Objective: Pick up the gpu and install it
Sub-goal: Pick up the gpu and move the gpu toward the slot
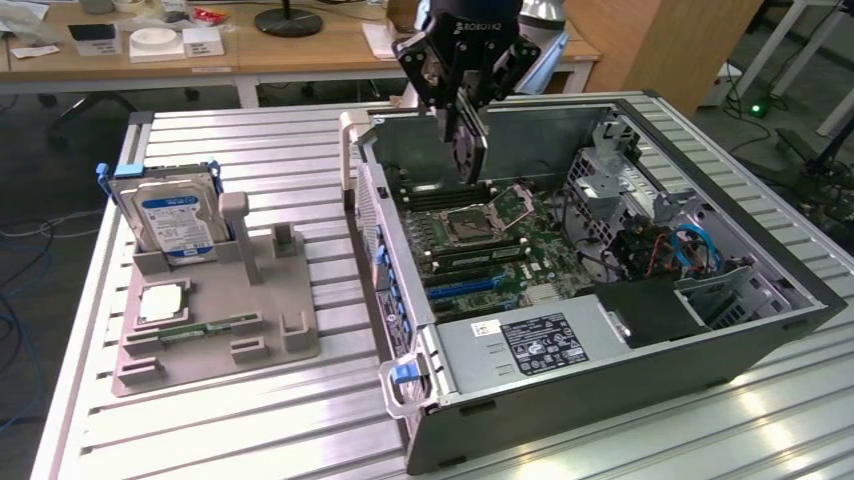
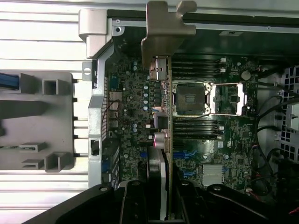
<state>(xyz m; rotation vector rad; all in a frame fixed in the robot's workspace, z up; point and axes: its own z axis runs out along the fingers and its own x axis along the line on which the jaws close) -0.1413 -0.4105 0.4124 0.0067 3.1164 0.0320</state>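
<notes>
Over the open computer case (image 1: 601,405), outside camera: the gpu (image 1: 469,150) is being held upright by the gripper (image 1: 461,118), jaws pinched narrow on its top edge, so pickup is being counted as done. Wrist camera: it's being seen edge-on, bracket (image 2: 163,32) leading, above the motherboard (image 2: 135,93). It's not looking seated in any slot yet.

One gpu (image 1: 470,150), one hard drive (image 1: 171,220), one computer case (image 1: 601,392), one grey holder (image 1: 267,347).
</notes>
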